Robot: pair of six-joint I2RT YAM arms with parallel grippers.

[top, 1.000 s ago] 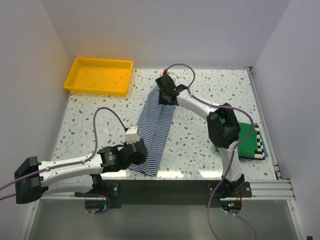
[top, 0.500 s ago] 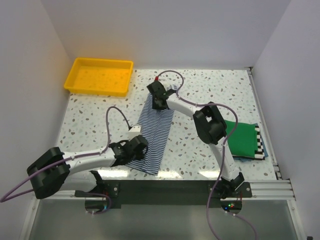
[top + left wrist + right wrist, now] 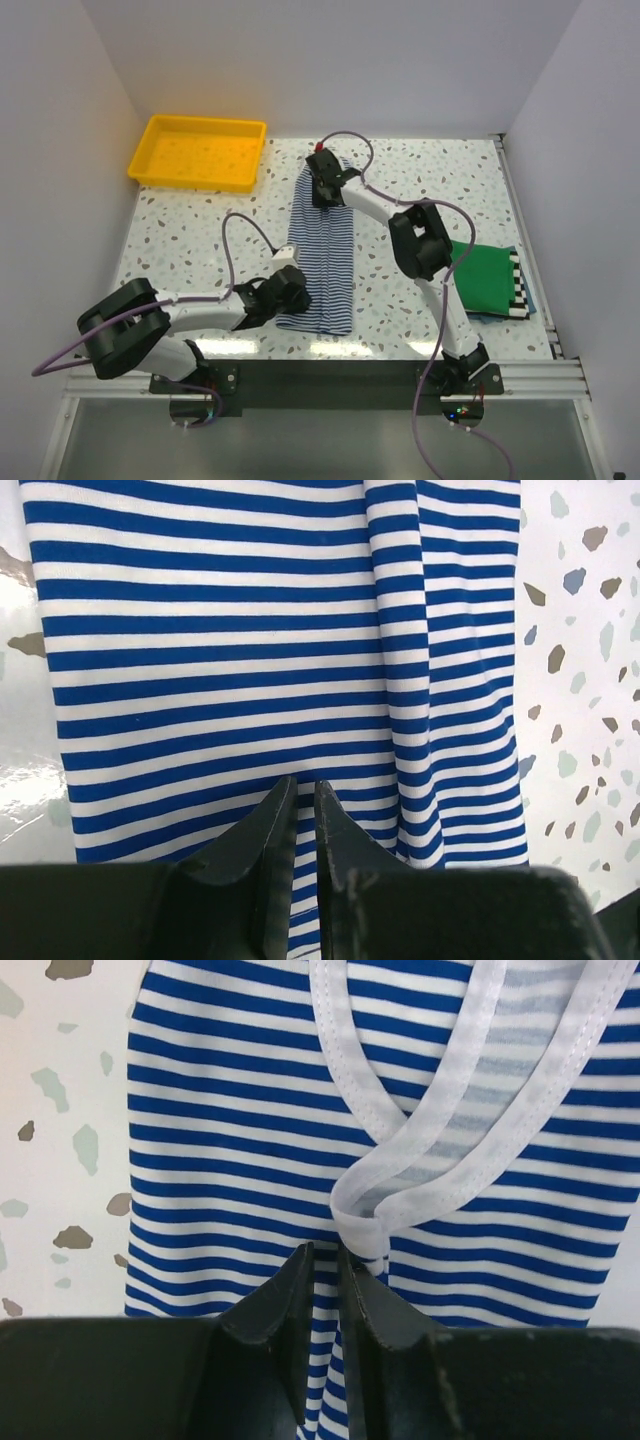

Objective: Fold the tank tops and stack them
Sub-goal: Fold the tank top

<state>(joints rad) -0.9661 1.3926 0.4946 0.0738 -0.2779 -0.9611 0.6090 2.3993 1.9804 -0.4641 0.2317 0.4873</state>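
Inspection of the table (image 3: 180, 240) found one garment in work. The blue-and-white striped tank top (image 3: 325, 260) lay flat as a long narrow strip, stretched between the two grippers, with one long edge doubled over itself in the left wrist view. The yellow tray (image 3: 195, 183) stood well to the left of the right gripper and took no part.

The green tank top (image 3: 485, 280) lay folded to the right of both grippers, well apart from them. It rested on the black-and-white striped tank top (image 3: 516, 285), of which only an edge showed.

The left gripper (image 3: 305, 790) sat at the near end of the strip, its jaws drawn almost together with striped cloth running into the narrow gap (a pinch, as far as the view allowed). The right gripper (image 3: 325, 1255) sat at the far end, jaws likewise pressed close, nipping the cloth just below the looped white strap (image 3: 375, 1215).

Judgement: the lengthwise fold appeared done and the strip was being pulled straight. The next move would call for a crosswise fold, carrying one end over the other without losing either pinch. The packet would then go onto the green tank top.
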